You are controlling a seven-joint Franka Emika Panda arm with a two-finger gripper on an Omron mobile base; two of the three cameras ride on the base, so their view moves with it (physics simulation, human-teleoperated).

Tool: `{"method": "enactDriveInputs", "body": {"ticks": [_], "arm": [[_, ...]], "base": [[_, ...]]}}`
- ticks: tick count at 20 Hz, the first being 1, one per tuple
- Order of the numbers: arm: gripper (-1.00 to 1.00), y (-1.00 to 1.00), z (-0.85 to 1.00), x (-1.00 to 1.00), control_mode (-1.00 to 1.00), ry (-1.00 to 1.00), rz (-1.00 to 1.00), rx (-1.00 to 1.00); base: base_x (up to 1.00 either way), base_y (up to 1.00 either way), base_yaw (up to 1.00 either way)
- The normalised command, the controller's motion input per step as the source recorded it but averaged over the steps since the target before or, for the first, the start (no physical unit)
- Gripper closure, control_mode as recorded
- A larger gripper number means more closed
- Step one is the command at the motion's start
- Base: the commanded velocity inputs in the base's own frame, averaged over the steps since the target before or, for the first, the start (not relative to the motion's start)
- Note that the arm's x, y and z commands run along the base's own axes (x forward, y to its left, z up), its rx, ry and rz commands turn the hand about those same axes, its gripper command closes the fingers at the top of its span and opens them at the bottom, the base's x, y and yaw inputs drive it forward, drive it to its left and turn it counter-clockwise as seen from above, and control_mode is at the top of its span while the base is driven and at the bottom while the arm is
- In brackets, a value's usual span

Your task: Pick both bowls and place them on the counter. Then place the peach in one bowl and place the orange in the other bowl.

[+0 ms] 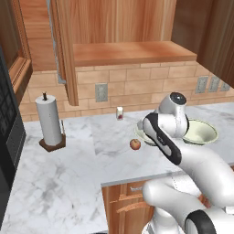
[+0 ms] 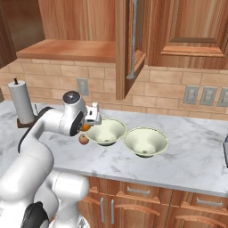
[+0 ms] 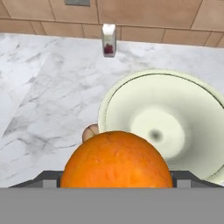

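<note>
Marble counter [image 2: 196, 156] runs below the brick backsplash, and both bowls already sit on it side by side in the right base view: the nearer bowl [image 2: 106, 132] close to my hand, the second bowl [image 2: 145, 141] just beside it, rims nearly touching. Both look empty.

My gripper [image 2: 84, 126] is spread wide around the orange [image 3: 116, 160], which I judge held between the jaws; my fingertips themselves are hidden behind the fruit in the hand view. From the right base view only a sliver of the orange shows under the hand.

What matters for the coming move: in the hand view the nearer bowl's hollow lies at about one o'clock from the orange, its rim overlapping the fruit's top edge. So I judge the hand sits beside the rim, not yet above the centre; a short carry toward one o'clock should bring the orange over the hollow before letting go.

The peach [image 1: 135, 144] rests on the counter just beside the nearer bowl's rim, peeping out at about eleven o'clock of the orange in the hand view. It is not yet in a bowl, and I think the second bowl will be its place.
</note>
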Motion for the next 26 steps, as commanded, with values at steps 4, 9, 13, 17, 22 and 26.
{"method": "enactDriveInputs", "body": {"ticks": [4, 9, 13, 17, 22, 26], "arm": [[1.00, -0.35, -0.11, 0.28, -1.00, 0.00, 0.00, -0.02], [1.00, -0.24, -0.27, 0.37, -1.00, 0.00, 0.00, -0.01], [1.00, -0.19, -0.30, 0.42, -1.00, 0.00, 0.00, 0.00], [1.00, -0.12, -0.31, 0.37, -1.00, 0.01, 0.00, -0.01], [1.00, -0.01, -0.28, 0.25, -1.00, 0.01, 0.00, 0.00], [1.00, -0.08, -0.29, 0.24, -1.00, 0.07, 0.00, 0.00]], "base": [[0.00, 0.00, 0.00], [0.00, 0.00, 0.00], [0.00, 0.00, 0.00], [0.00, 0.00, 0.00], [0.00, 0.00, 0.00], [0.00, 0.00, 0.00]]}}
